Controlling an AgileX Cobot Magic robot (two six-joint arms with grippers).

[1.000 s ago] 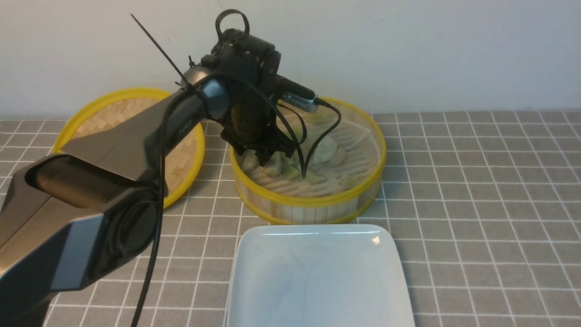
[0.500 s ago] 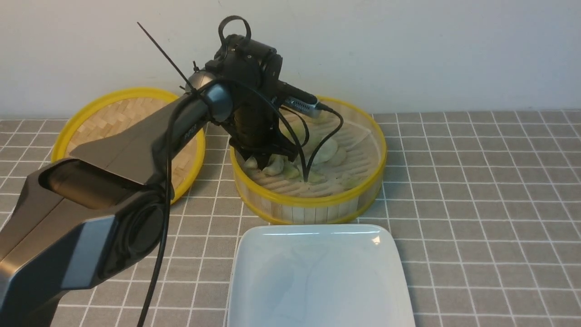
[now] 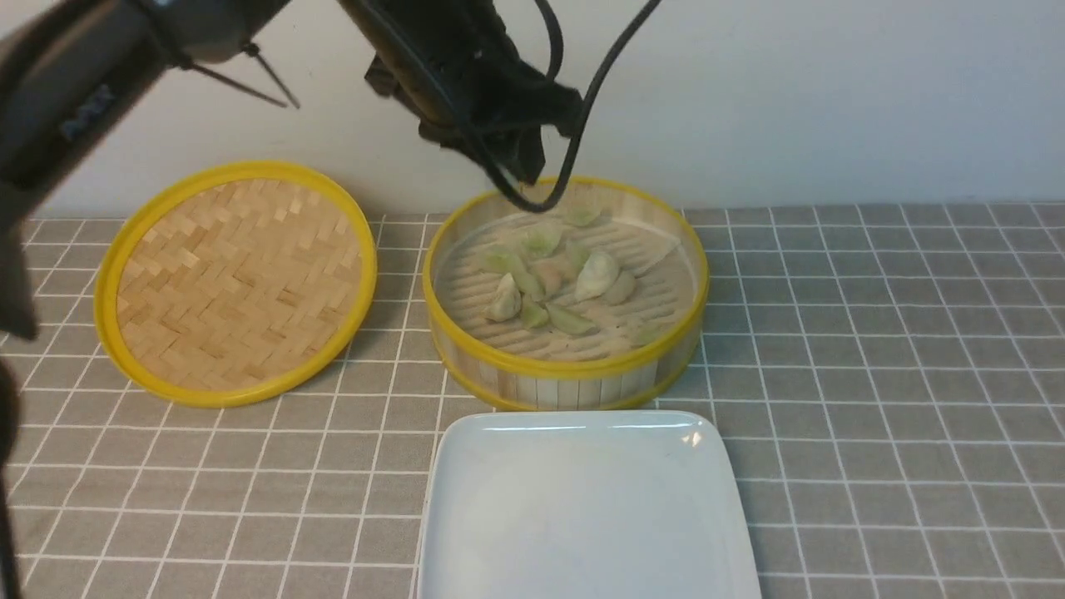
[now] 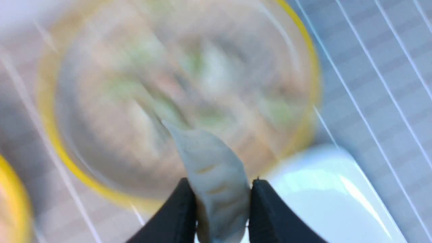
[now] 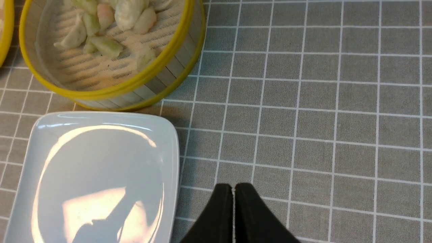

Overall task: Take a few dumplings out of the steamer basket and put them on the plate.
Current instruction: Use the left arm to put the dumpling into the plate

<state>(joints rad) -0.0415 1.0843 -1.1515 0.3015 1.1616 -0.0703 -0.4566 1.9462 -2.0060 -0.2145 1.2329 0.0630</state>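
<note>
Pale dumpling (image 4: 216, 184) in left jaws' pinch (right jaws tight together; arm lettering (image 3: 87, 112) illegible)

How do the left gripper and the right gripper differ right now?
The left gripper has its jaws clamped on a pale dumpling; the right gripper has its jaws shut together, empty. The left one is above the steamer basket; the right one is over tablecloth beside the plate. Both have black jaws.

Left fingers (image 4: 175, 216) clamped, apparently high up.
</note>
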